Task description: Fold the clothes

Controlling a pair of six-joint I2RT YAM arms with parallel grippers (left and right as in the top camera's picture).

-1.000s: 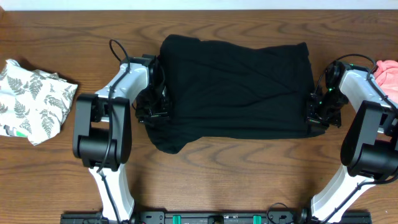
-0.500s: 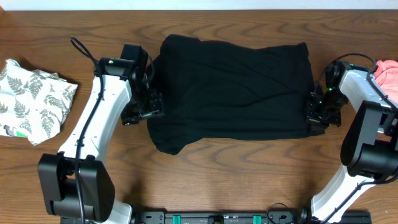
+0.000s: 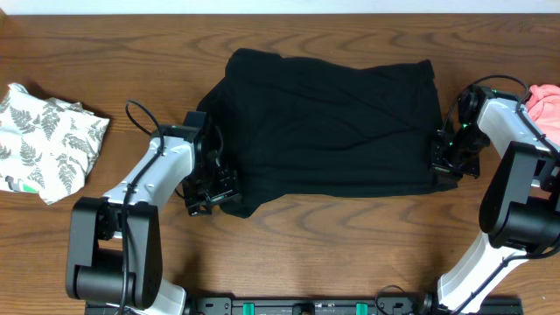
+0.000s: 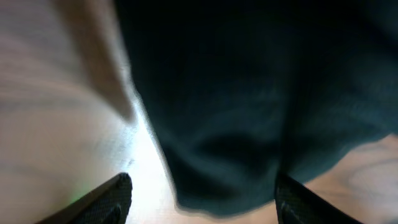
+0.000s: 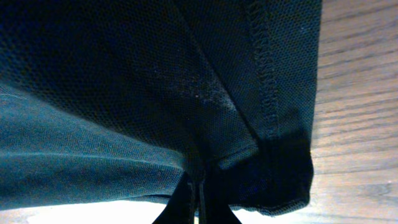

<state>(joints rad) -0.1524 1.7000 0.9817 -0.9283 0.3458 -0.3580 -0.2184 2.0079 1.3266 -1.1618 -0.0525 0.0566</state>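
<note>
The black garment (image 3: 328,122) lies spread at the centre of the table (image 3: 332,254). The left gripper (image 3: 213,194) is at its lower-left corner, jaws apart around the fabric edge. The right gripper (image 3: 448,166) has its jaws together, pinching the garment's right edge.

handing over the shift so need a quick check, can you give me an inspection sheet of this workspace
surface: wooden table, no spills seen
job's things: black garment spread mid-table, lower left corner bunched; fern-print garment crumpled at left edge; pink garment at right edge, partly out of frame
clutter: nothing seen
hands: left hand open at the black garment's lower left corner; right hand shut on its right hem
cables: black cable loops off the left arm
surroundings: black rail along the near edge
</note>
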